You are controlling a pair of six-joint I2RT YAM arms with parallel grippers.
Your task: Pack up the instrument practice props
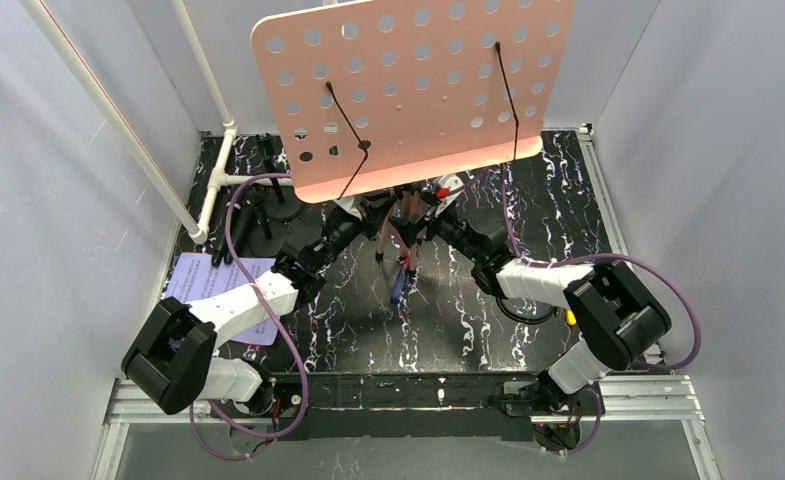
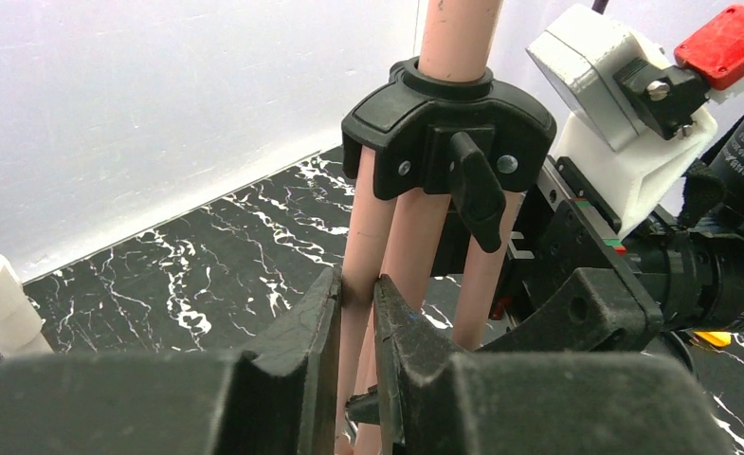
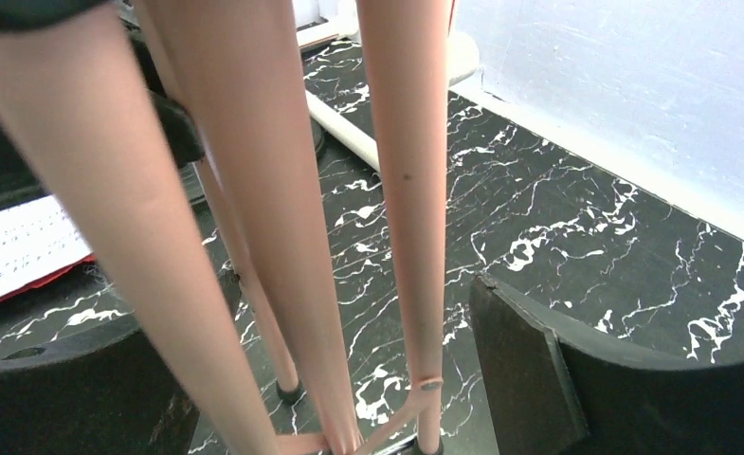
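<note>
Standing upright at the middle of the black marbled table [image 1: 568,200], the pink hole-punched rack [image 1: 413,90] holds its desk high over both arms, with two thin black wire page-holders across its face. Tripod legs [image 3: 406,190]: three pink tubes, gathered under a black collar [image 2: 448,142] with a wing knob, feet on the table top. Left gripper [image 2: 356,289]: reaches in from the left, jaws narrow, pinched on one leg just below the collar. Right gripper [image 3: 320,322]: reaches in from the right, jaws wide, with the legs standing in the gap. Its right-hand finger [image 3: 538,379] is apart from the nearest leg; contact on the other side cannot be told. The two grippers face each other closely across the legs. Music sheets [image 1: 218,285]: white pages over a red one, flat on the table at the near left, partly under the left arm. White pipe frame [image 1: 208,190]: far left, rising along the wall. Small blue item [image 1: 398,285]: on the table, on the near side of the legs, kind unclear. Black items [image 1: 258,200]: beside the pipe frame, too dim to identify.
</note>
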